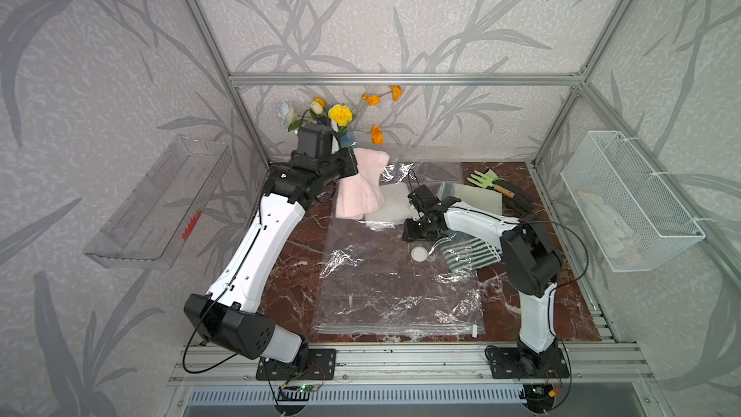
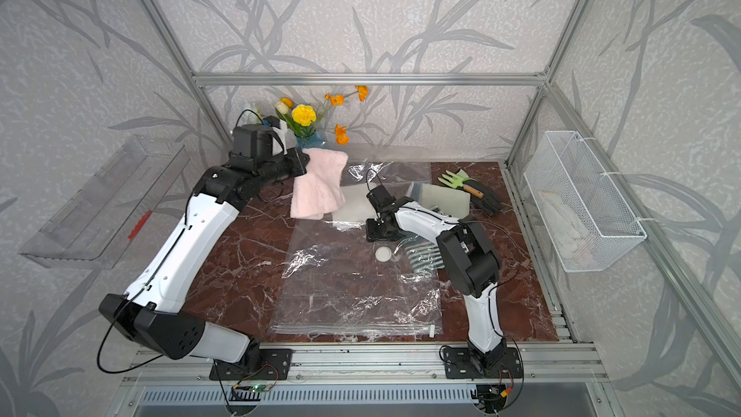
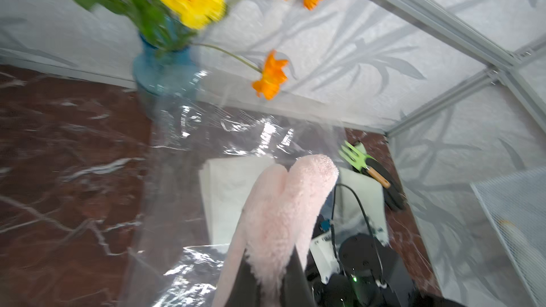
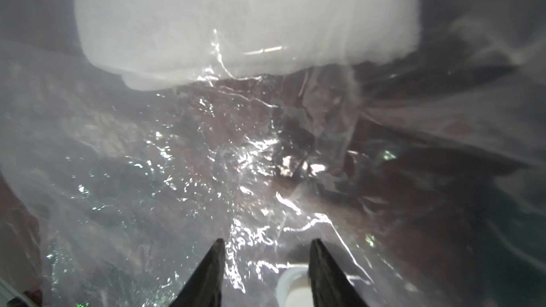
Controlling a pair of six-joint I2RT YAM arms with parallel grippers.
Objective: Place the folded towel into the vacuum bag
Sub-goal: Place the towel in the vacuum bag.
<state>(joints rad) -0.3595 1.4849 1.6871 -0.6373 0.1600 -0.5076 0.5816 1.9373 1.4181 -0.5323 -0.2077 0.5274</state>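
A dark red marble desk [image 1: 304,258] fills the floor of a metal-framed cell. A clear, crinkly vacuum bag [image 1: 385,294] lies flat across the middle of the desk, with its zip edge along the near side (the side closest to the arm bases). A pink towel [image 1: 359,190] hangs in the air over the bag's far left corner, outside the bag. The left pincer [image 3: 270,273] is clamped tight on the towel's upper edge, so the cloth droops in soft folds. Whether its lower hem touches anything cannot be told. Just beside it, a white folded cloth [image 1: 391,204] lies under the plastic. The right pincer [image 4: 267,242] sits low over the bag's far half with its jaws apart above shiny wrinkled film. A vase of flowers [image 1: 347,139] stands at the back wall. The bag's round white valve cap [image 1: 419,253] lies near the right pincer. The small white slider clip [image 1: 475,330] rests at the near right corner.
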